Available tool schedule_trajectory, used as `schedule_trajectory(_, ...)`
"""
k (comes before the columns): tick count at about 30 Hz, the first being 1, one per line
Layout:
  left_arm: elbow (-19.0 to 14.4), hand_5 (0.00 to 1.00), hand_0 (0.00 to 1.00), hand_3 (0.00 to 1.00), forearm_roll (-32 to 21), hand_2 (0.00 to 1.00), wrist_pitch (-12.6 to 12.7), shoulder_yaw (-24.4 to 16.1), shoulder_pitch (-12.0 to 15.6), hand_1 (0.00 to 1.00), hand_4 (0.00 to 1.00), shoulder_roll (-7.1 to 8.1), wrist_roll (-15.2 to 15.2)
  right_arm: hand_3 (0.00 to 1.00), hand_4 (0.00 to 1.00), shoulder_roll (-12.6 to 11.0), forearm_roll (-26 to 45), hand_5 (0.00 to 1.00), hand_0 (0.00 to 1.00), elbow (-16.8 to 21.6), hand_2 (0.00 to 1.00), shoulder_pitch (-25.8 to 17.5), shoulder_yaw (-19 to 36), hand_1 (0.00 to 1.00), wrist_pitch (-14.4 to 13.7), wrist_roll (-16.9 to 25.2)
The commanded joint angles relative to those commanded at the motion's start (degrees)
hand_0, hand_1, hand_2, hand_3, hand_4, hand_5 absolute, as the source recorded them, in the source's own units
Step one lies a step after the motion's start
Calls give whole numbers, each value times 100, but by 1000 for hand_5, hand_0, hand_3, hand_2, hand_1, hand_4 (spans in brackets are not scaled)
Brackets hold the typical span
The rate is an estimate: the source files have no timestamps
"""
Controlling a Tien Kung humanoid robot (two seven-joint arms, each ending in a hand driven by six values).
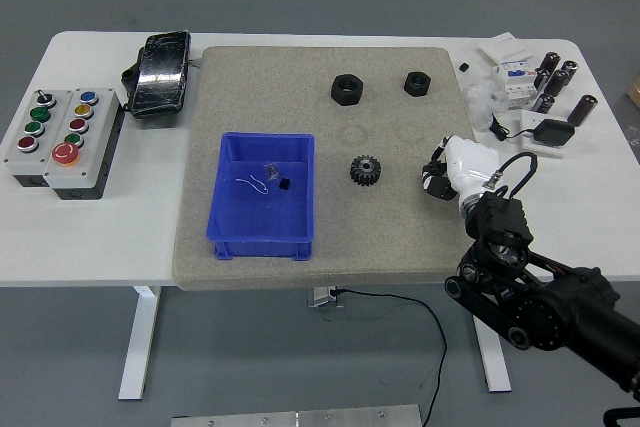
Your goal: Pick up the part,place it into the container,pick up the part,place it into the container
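Observation:
A black gear lies on the beige mat, right of the blue container. Two black nuts lie at the mat's far side. My right hand, white-backed with dark fingers, hovers at the mat's right edge, a short way right of the gear and not touching it. Its fingers look relaxed and hold nothing. The container holds a small clear bag, a thin wire and a small black piece. My left arm is out of view.
A button box and a black pouch sit on the left of the white table. Several small cylinders, white packets and a black adapter crowd the far right corner, just behind my right hand.

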Motion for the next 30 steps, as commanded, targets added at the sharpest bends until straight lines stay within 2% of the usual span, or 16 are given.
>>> schedule_trajectory(4,0,322,631,593,-12,528,0,7,-3,550,646,-4,-4,558,524,-22,-112,188,349,209,393,28,-15,542,-90,0)
schedule_trajectory(7,0,322,631,593,-21,528,1,13,0,550,646,-5,-1,558,524,-44,-134,188,349,534,393,87,-94,542,-180,0)
schedule_trajectory(9,0,322,633,592,-13,528,1,8,3,550,647,-5,6,560,534,-35,-39,191,348,749,393,141,-179,540,-302,0)
schedule_trajectory(12,0,322,633,592,10,528,1,-11,5,550,647,-3,22,560,534,26,331,191,348,1121,393,258,-393,540,-632,74)
schedule_trajectory(15,0,326,632,592,19,528,-1,-10,-1,550,649,4,26,564,544,148,902,191,368,1489,408,378,-651,539,-1032,486)
schedule_trajectory(19,0,326,632,592,16,528,-4,2,-4,550,649,11,27,564,544,306,1688,191,368,1779,408,518,-948,539,-1490,1092)
schedule_trajectory(20,0,331,632,592,16,528,-5,3,-4,550,652,12,28,608,566,337,1894,203,448,1807,547,548,-1012,576,-1526,1246)
schedule_trajectory(23,0,331,632,592,18,528,-4,4,-4,550,652,14,32,608,566,396,2388,203,448,1821,547,613,-1158,576,-1299,1602)
schedule_trajectory(26,0,331,632,592,28,528,-3,-1,-11,550,652,12,36,608,566,435,2771,203,448,1737,547,657,-1314,576,-966,1687)
schedule_trajectory(27,0,331,632,592,33,527,-4,-3,-13,550,653,11,37,705,786,446,2887,289,710,1703,755,666,-1357,756,-871,1692)
schedule_trajectory(30,0,331,632,592,42,527,-6,-6,-17,550,653,8,39,705,786,491,3095,289,710,1579,755,681,-1492,756,-742,1729)
